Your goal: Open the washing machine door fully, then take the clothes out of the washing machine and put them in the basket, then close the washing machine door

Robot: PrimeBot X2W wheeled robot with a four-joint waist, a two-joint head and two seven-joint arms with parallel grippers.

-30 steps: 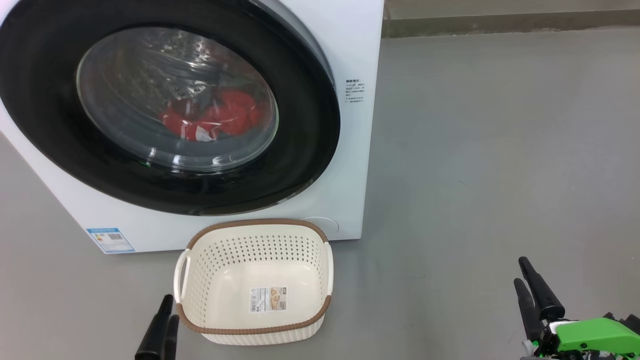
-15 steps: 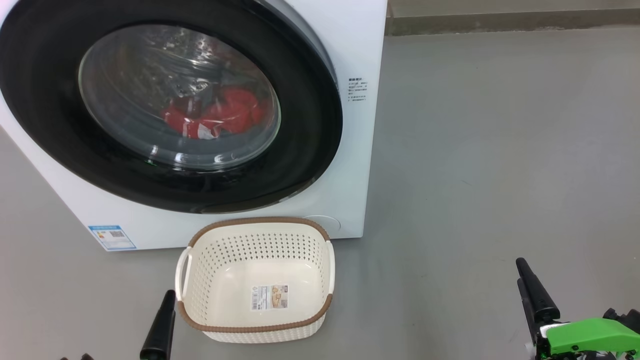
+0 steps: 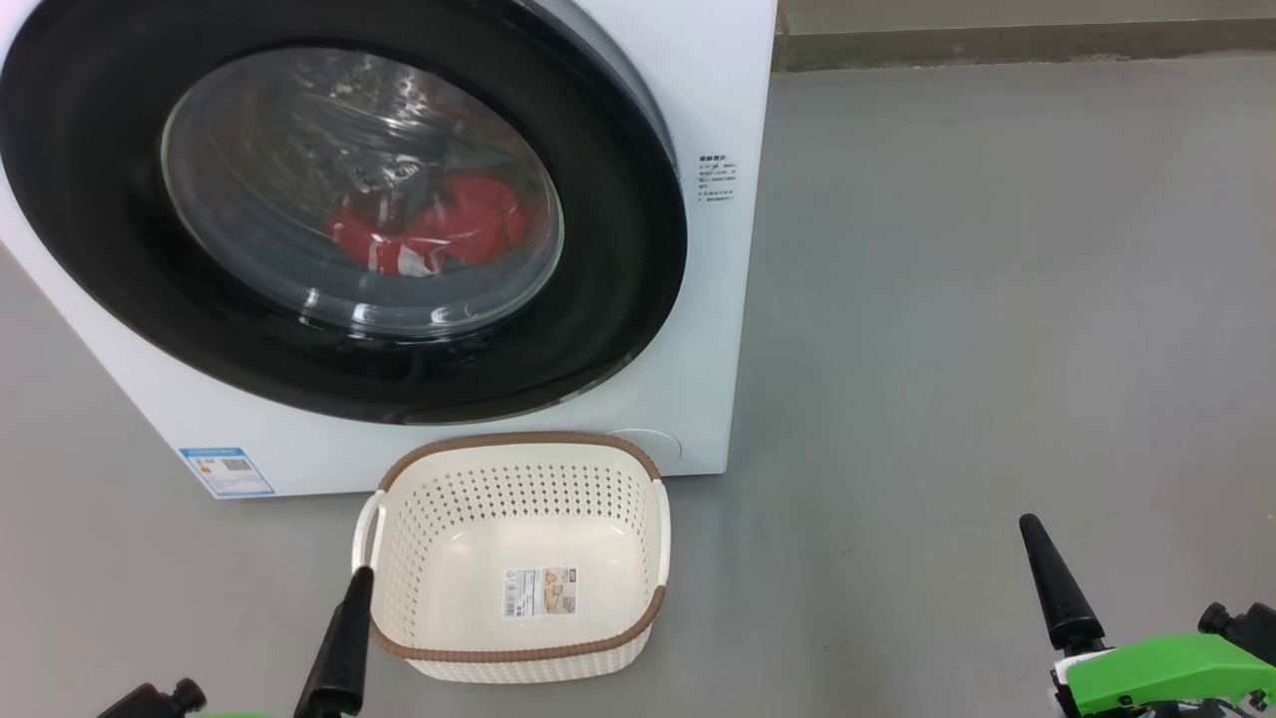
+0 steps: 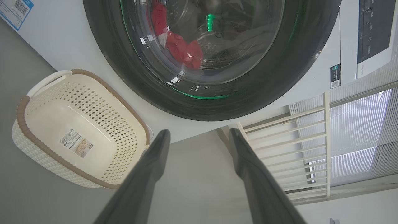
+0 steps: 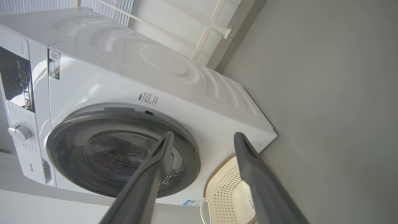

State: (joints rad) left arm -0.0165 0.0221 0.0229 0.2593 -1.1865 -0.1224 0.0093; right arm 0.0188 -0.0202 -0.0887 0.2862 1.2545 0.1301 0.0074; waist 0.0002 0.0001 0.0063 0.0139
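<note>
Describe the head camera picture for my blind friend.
Bright red clothes show through the round black-rimmed glass door of a white washing machine. An empty cream perforated plastic basket sits on the grey floor before it, between the left gripper and right gripper.

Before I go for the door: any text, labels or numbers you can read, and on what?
Nothing reads clearly.
Blue label sticker, low on the washing machine front: QR code, print too small.
Black print right of the washing machine door: blurred.
Sticker inside the basket: barcode, print unreadable.
Control panel: markings too small.
</note>
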